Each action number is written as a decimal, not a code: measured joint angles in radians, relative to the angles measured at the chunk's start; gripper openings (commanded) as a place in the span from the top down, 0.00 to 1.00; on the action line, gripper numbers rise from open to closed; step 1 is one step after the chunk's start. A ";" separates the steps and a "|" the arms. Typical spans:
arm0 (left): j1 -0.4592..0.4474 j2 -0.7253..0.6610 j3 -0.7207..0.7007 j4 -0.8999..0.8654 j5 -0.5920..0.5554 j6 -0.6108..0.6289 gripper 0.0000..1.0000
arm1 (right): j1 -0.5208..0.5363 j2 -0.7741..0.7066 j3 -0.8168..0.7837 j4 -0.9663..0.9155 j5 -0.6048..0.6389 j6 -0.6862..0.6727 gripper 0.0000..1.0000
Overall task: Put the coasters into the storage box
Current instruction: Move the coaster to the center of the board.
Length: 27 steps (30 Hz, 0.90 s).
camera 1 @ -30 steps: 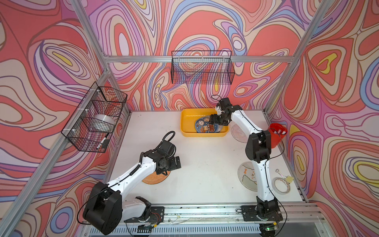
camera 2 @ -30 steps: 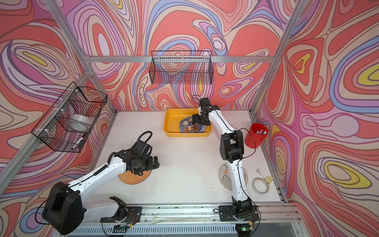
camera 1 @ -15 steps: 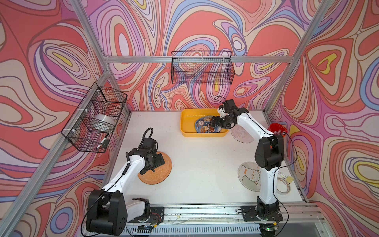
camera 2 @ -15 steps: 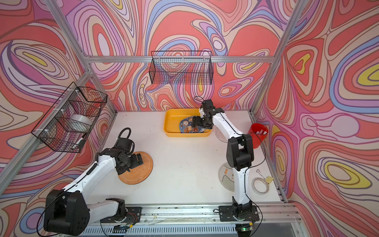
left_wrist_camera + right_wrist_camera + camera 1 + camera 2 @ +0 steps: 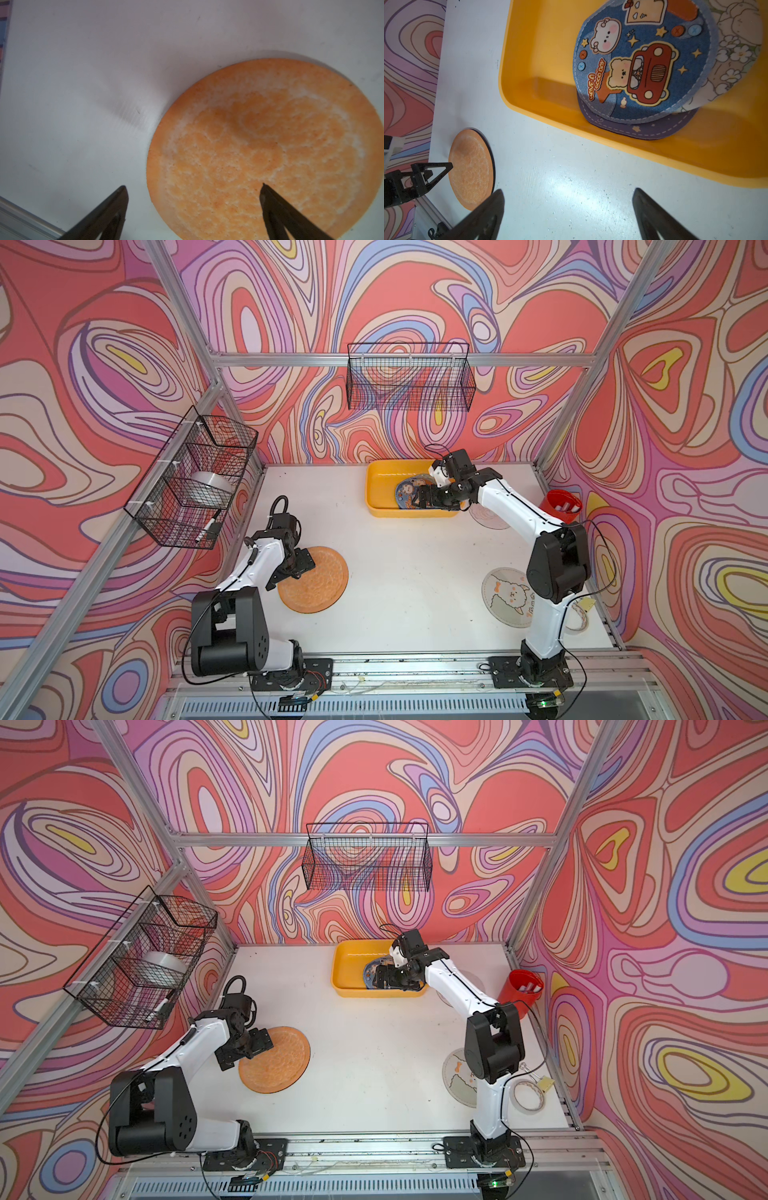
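The yellow storage box (image 5: 380, 489) (image 5: 347, 973) (image 5: 533, 87) stands at the back middle of the table. In it a blue cartoon coaster (image 5: 407, 494) (image 5: 639, 62) lies on a pale floral coaster (image 5: 737, 52) and a purple one (image 5: 643, 129). My right gripper (image 5: 428, 501) (image 5: 384, 982) (image 5: 568, 192) hovers open and empty over the box's front part. The orange coaster (image 5: 318, 583) (image 5: 278, 1060) (image 5: 259, 145) (image 5: 471, 168) lies flat at front left. My left gripper (image 5: 300, 567) (image 5: 249, 1048) (image 5: 193, 187) is open astride its left edge. An alpaca coaster (image 5: 507, 599) (image 5: 455, 1077) lies at front right, a pale coaster (image 5: 490, 517) beside the box.
A red cup (image 5: 559, 506) stands at the right wall. A tape ring (image 5: 528, 1094) and a clip (image 5: 546, 1083) lie at front right. Black wire baskets hang on the back wall (image 5: 409, 377) and the left wall (image 5: 195, 481).
My left gripper has drawn back leftward off the orange coaster to its left edge. My right gripper has opened wider and shifted a little toward the box's front.
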 measured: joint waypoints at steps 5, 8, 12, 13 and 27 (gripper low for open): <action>0.065 0.068 0.013 0.023 0.012 0.034 0.00 | 0.002 -0.009 -0.010 0.015 -0.005 0.005 0.02; 0.070 0.114 0.021 0.043 0.028 0.049 0.00 | 0.002 -0.018 -0.010 0.018 -0.006 0.007 0.02; 0.072 0.154 0.024 0.060 0.066 0.060 0.00 | 0.006 -0.032 -0.010 0.018 -0.006 0.012 0.02; 0.076 0.157 0.028 0.060 0.078 0.062 0.00 | 0.007 -0.035 -0.010 0.019 -0.006 0.013 0.02; 0.050 0.184 0.037 0.077 0.149 0.066 0.02 | 0.022 -0.079 -0.054 0.048 -0.005 0.031 0.02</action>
